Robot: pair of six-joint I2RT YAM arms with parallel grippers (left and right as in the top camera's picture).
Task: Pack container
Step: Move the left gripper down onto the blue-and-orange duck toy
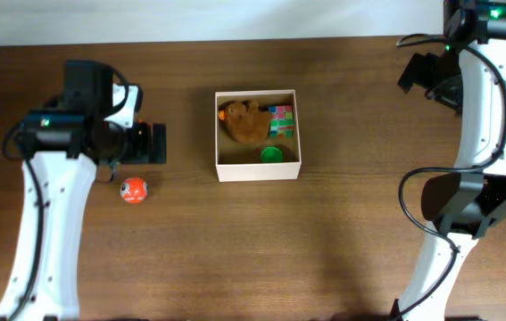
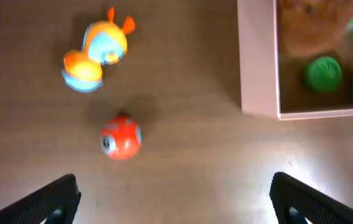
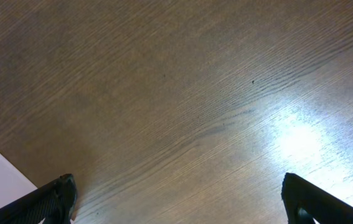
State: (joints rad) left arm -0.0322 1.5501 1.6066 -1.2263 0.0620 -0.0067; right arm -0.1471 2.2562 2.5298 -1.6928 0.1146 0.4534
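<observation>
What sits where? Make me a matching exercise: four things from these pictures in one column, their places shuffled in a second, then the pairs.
1. ball
2. plush toy
3. green cap
4. duck toy

A. in the box, by its lower wall in the overhead view
B. on the table, left of the box, plain from overhead
C. on the table, clear only in the left wrist view
D. in the box, upper-left corner from overhead

Pairs: 1-B, 2-D, 3-A, 4-C
</observation>
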